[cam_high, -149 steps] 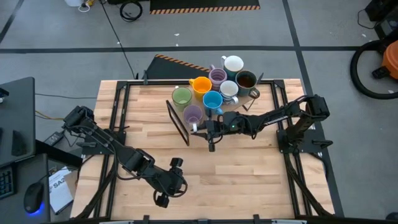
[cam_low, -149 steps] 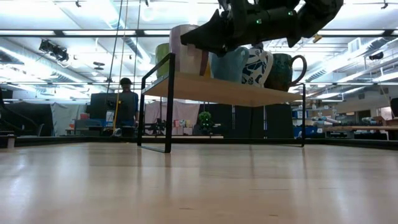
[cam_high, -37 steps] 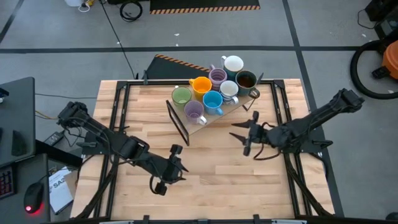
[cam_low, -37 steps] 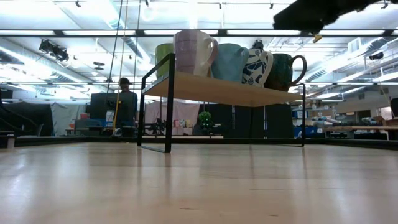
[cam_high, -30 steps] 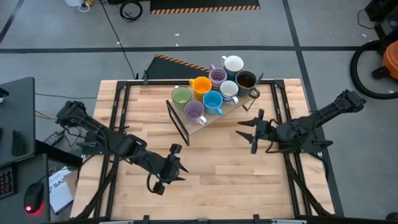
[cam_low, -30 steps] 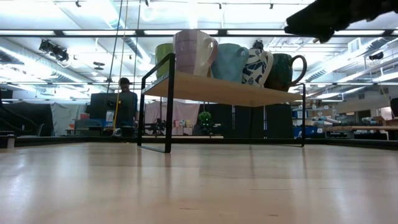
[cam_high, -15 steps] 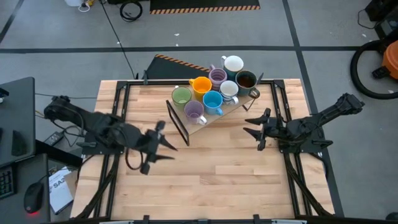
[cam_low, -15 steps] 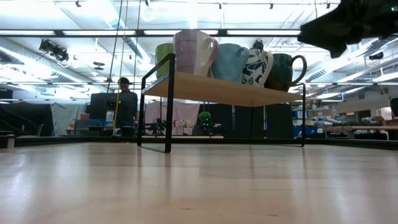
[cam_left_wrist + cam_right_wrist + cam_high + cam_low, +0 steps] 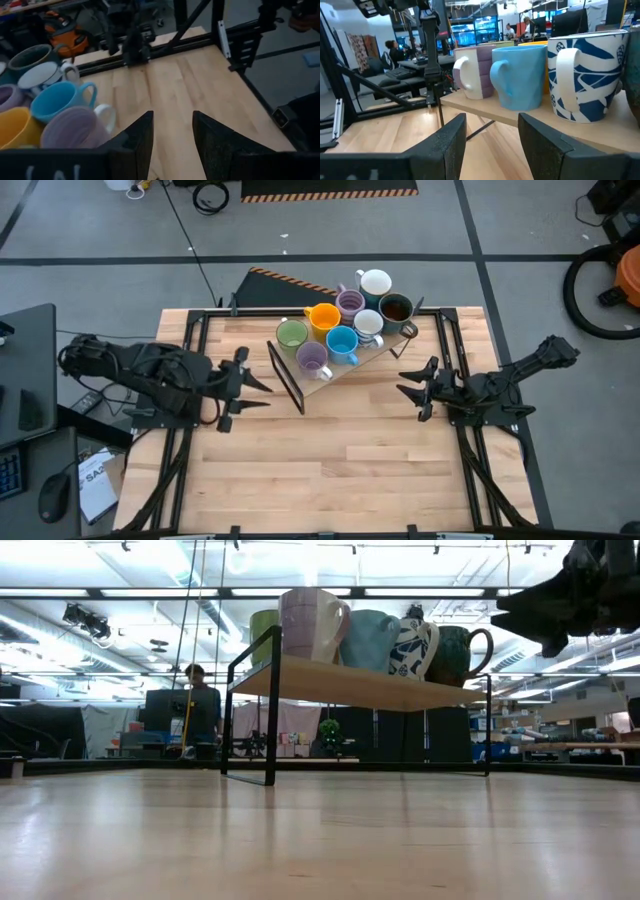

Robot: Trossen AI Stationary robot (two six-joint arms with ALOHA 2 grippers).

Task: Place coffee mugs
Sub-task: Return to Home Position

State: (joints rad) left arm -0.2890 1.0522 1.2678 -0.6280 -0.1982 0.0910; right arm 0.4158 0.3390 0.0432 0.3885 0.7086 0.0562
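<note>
1. The left gripper [image 9: 255, 393] had swung back to the left edge of the tabletop [image 9: 340, 465], jaws open and empty
2. All eight coffee mugs [image 9: 342, 330] stood clustered on the shelf [image 9: 350, 686], so placing looked finished
3. The right gripper [image 9: 405, 383] had withdrawn rightward, jaws also open

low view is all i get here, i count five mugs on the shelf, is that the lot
Observer: No, the high view shows eight mugs on the shelf. The orange mug is one you cannot see.
Operator: where's the left arm, not in my picture
Observer: The left pincer hangs over the left side of the table, beside the shelf's left end, pointing toward it.
Operator: is the right one carrying anything
Observer: No. The right wrist view shows the right pincer open and empty.
</note>
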